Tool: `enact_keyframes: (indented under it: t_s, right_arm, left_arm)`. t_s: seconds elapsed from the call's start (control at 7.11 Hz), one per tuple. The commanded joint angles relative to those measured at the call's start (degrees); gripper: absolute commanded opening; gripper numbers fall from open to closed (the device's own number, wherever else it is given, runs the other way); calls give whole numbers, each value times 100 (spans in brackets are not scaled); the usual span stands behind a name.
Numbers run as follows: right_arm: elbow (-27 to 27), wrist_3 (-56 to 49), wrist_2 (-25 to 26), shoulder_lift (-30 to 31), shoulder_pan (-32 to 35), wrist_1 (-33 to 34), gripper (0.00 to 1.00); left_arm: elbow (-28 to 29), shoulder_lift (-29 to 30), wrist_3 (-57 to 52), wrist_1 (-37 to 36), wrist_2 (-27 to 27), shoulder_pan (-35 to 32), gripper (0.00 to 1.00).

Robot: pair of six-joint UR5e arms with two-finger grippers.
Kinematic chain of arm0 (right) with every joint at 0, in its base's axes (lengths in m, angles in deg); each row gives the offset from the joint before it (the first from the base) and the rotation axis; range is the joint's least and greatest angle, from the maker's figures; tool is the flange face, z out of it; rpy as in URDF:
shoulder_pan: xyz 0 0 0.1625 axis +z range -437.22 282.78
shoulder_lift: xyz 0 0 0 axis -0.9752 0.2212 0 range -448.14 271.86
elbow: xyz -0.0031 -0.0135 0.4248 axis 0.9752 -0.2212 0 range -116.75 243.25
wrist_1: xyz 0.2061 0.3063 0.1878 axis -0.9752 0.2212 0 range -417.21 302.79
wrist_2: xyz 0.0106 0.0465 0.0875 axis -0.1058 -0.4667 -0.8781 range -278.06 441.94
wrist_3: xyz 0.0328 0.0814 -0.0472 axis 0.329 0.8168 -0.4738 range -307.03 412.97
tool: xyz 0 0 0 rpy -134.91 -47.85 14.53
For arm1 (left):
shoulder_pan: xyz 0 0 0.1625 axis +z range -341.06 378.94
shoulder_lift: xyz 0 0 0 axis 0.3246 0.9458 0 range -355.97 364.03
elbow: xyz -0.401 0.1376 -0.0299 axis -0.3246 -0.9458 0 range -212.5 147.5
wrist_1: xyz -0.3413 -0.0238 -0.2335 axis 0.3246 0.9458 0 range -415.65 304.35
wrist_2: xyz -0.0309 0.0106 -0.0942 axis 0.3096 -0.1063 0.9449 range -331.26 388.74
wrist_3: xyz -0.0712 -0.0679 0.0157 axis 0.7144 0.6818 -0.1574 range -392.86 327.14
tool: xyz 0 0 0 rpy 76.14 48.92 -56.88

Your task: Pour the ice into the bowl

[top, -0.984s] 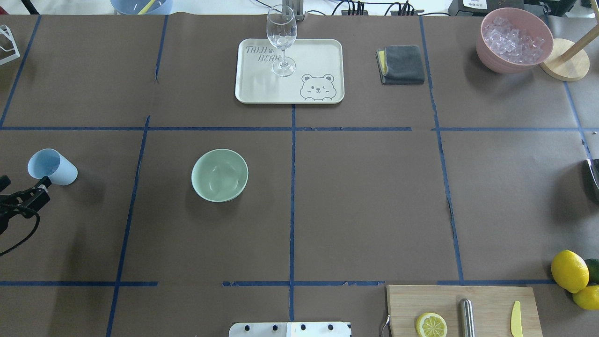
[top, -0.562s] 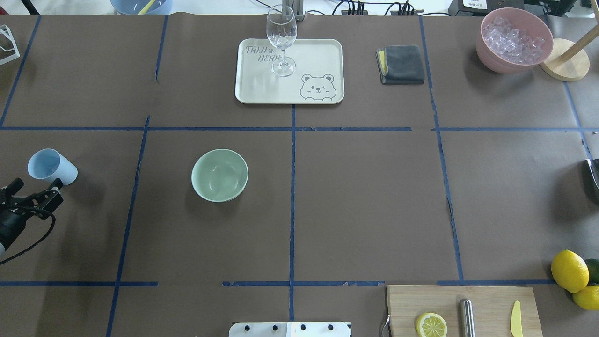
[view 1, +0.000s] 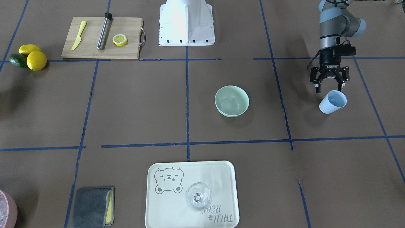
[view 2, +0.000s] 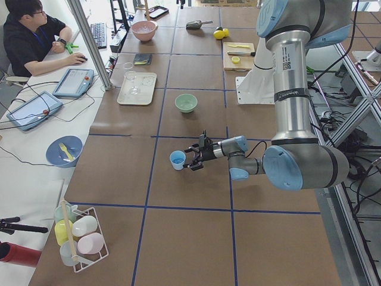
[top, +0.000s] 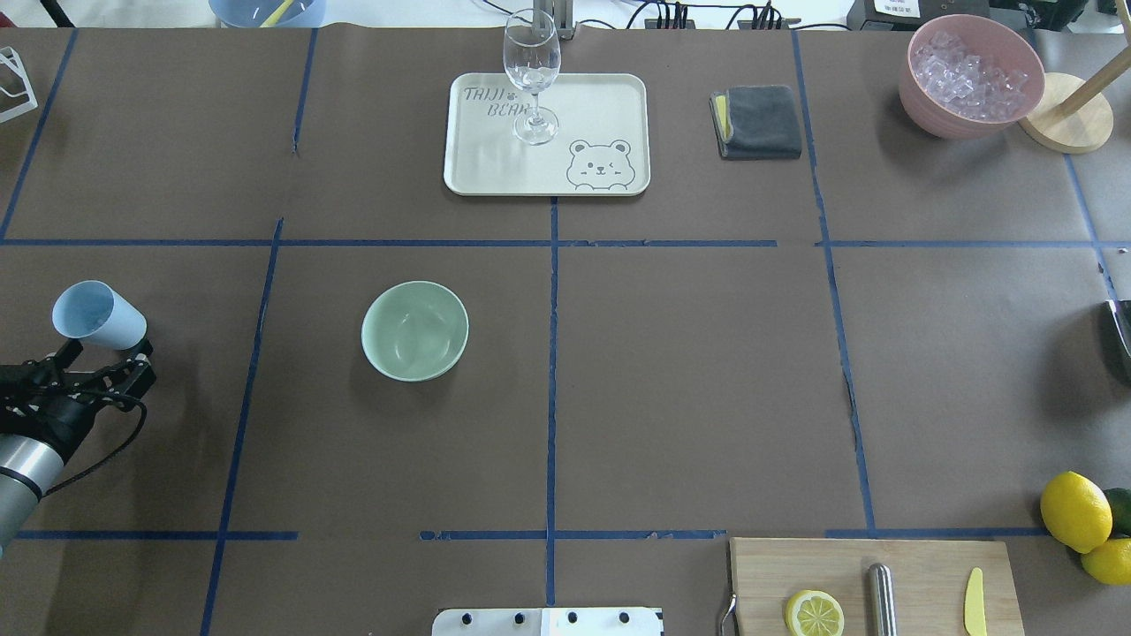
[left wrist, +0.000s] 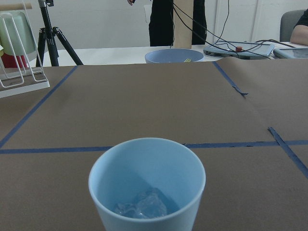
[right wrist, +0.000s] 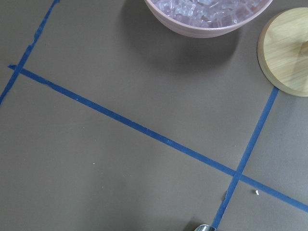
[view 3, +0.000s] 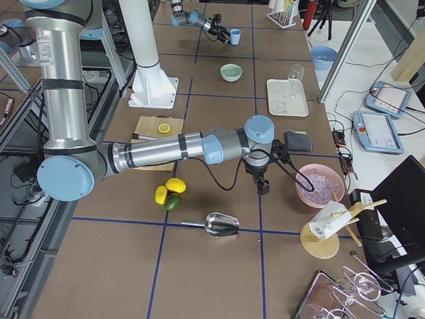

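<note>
The light blue cup (top: 95,315) stands upright at the table's left side. The left wrist view shows a few clear cubes of ice (left wrist: 142,204) at the bottom of the cup (left wrist: 147,185). The pale mint-green bowl (top: 414,330) sits right of the cup; it also shows in the front view (view 1: 231,101). My left gripper (top: 104,355) is open and empty, slanting down toward the table, just short of the cup (view 1: 332,102) on the robot's side; it also shows in the front view (view 1: 329,90). My right gripper (view 3: 263,188) hangs near the pink container; it is open.
A pink container of whitish ice (top: 972,75) stands far right at the back by a wooden disc (top: 1067,113). A cream tray (top: 610,97) holds a wine glass (top: 532,79). Also there: a grey cloth (top: 758,122), a cutting board (top: 875,587), lemons (top: 1076,511) and a metal scoop (view 3: 222,225).
My left gripper has come in from the left edge and moved right to just below the cup in the overhead view. The cup and the bowl have not moved.
</note>
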Motion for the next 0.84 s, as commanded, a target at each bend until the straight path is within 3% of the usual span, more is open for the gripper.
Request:
enact_keyframes:
  t_s: [0.0, 0.7]
  right_arm:
    - [-12, 1, 8, -38, 0, 0, 100]
    - [-12, 1, 51, -47, 9, 0, 100]
  left_arm:
    - [67, 5, -15, 1, 30, -325, 94]
    - [216, 76, -15, -26, 21, -477, 98]
